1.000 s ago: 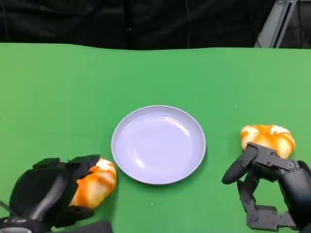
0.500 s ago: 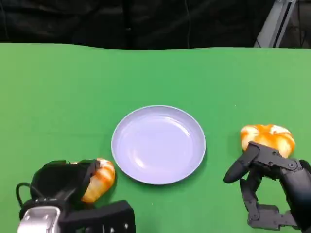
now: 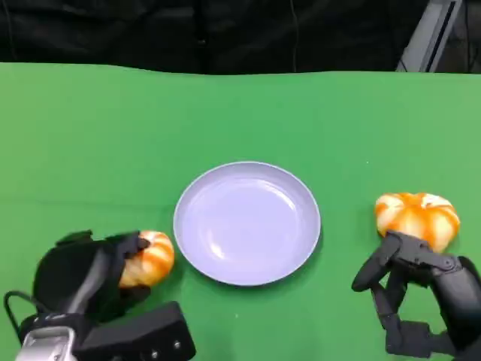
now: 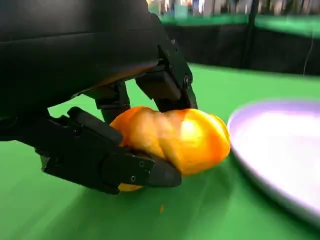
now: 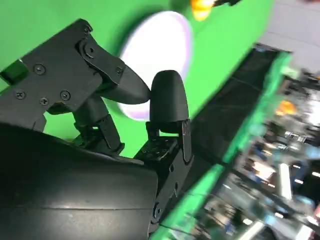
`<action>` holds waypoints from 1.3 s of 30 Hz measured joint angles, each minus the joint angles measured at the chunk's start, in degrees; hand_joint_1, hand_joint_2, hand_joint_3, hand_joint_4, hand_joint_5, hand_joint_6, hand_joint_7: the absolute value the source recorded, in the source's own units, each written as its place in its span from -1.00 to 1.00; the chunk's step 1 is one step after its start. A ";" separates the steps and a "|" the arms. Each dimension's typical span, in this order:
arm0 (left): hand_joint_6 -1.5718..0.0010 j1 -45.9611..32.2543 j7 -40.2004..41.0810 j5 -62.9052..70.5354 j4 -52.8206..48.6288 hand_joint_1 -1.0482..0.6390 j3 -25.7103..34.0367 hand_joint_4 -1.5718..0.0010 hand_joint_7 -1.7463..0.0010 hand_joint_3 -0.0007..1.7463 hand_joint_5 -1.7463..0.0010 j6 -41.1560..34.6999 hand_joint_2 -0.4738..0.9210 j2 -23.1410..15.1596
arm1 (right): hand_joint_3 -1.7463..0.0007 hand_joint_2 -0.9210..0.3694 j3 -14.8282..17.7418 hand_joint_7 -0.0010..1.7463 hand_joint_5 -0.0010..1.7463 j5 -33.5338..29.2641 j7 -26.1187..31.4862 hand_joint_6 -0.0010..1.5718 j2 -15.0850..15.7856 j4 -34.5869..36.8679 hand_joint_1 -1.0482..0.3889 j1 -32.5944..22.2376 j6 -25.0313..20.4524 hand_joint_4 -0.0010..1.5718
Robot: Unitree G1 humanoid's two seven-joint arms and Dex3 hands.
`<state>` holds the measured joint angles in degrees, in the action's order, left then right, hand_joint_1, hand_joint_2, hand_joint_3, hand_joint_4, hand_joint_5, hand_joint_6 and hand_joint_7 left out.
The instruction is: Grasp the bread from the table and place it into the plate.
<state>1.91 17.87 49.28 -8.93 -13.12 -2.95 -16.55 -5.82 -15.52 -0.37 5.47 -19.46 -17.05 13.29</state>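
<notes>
Surfaces in front of you

You see a matt green cloth table [image 3: 90, 135], a glossy smooth lavender plate [image 3: 225, 267], shiny-glazed orange bread [image 3: 150, 256], and matt black plastic-looking hands, left [image 3: 79, 274] and right [image 3: 425, 297].

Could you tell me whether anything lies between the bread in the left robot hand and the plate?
Nothing visible does. The left robot hand grips the bread just left of the plate, with bare green table between them. The other bread sits to the right of the plate, by the right robot hand.
</notes>
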 measured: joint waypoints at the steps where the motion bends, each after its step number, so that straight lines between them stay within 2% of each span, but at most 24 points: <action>1: -0.07 -0.03 1.89 -0.41 0.10 0.02 0.39 -0.10 -0.36 -0.59 -1.00 0.82 0.79 0.00 | -0.65 -0.04 -0.22 0.63 0.95 0.00 -0.19 -0.05 -0.10 -1.75 0.40 -0.14 -0.40 0.06; 4: -0.03 -0.44 4.91 -1.82 1.26 0.03 1.70 -0.10 -0.54 0.08 -1.00 2.26 0.46 0.00 | -0.63 -0.04 -0.75 0.61 0.92 -0.06 -0.64 -0.05 -0.31 -4.52 0.49 -0.79 -2.16 0.06; 6: -0.02 -0.85 6.01 -2.59 2.20 0.02 2.21 -0.11 -0.63 0.27 -1.00 3.09 0.36 -0.01 | -0.62 -0.04 -1.04 0.60 0.92 -0.38 -0.75 -0.05 -0.32 -5.36 0.53 -1.36 -3.27 0.07; 12: -0.03 -2.19 7.58 -2.51 6.35 0.05 2.34 -0.13 -0.69 0.28 -1.00 4.33 0.21 0.01 | -0.59 -0.06 -1.49 0.58 0.92 -0.94 -0.82 -0.05 -0.32 -6.96 0.55 -1.75 -4.84 0.06; 18: -0.01 -1.76 8.35 -1.56 8.08 0.01 1.37 -0.13 -0.75 0.37 -1.00 7.16 0.26 0.00 | -0.58 -0.07 -1.56 0.58 0.93 -0.88 -1.23 -0.05 -0.32 -7.74 0.55 -1.85 -5.52 0.07; 25: -0.06 3.06 9.15 -0.32 7.70 -0.01 -0.67 -0.14 -0.65 0.44 -1.00 10.10 0.25 0.26 | -0.58 -0.05 -1.61 0.57 0.95 -0.94 -1.62 -0.04 -0.22 -8.13 0.54 -2.04 -5.99 0.06; 28: -0.06 5.00 9.04 -0.29 6.85 -0.02 -1.82 -0.14 -0.66 0.46 -1.00 10.22 0.23 1.07 | -0.57 -0.06 -1.63 0.57 0.98 -0.94 -1.83 -0.04 -0.21 -8.54 0.55 -2.34 -6.27 0.05; 31: -0.01 7.00 8.95 -0.33 5.32 -0.01 -2.77 -0.14 -0.72 0.40 -1.00 10.56 0.26 1.80 | -0.57 -0.06 -1.65 0.58 0.96 -0.94 -2.02 -0.04 -0.21 -8.80 0.56 -2.45 -6.54 0.04; 37: -0.05 11.92 8.19 -0.75 0.05 -0.01 -5.50 -0.14 -0.66 0.44 -1.00 11.82 0.24 3.81 | -0.55 -0.06 -1.85 0.57 0.96 -0.98 -2.44 -0.04 -0.11 -8.94 0.53 -2.93 -6.74 0.05; 39: -0.01 13.55 8.18 -0.80 -1.51 0.01 -6.37 -0.12 -0.73 0.42 -1.00 11.85 0.23 4.55 | -0.54 -0.07 -1.89 0.57 0.97 -0.99 -2.68 -0.04 -0.11 -9.14 0.53 -3.06 -7.15 0.05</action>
<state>15.47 26.04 48.48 -10.43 -19.49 8.90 -12.00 -7.72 -16.51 -3.05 5.36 -28.60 -20.10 6.14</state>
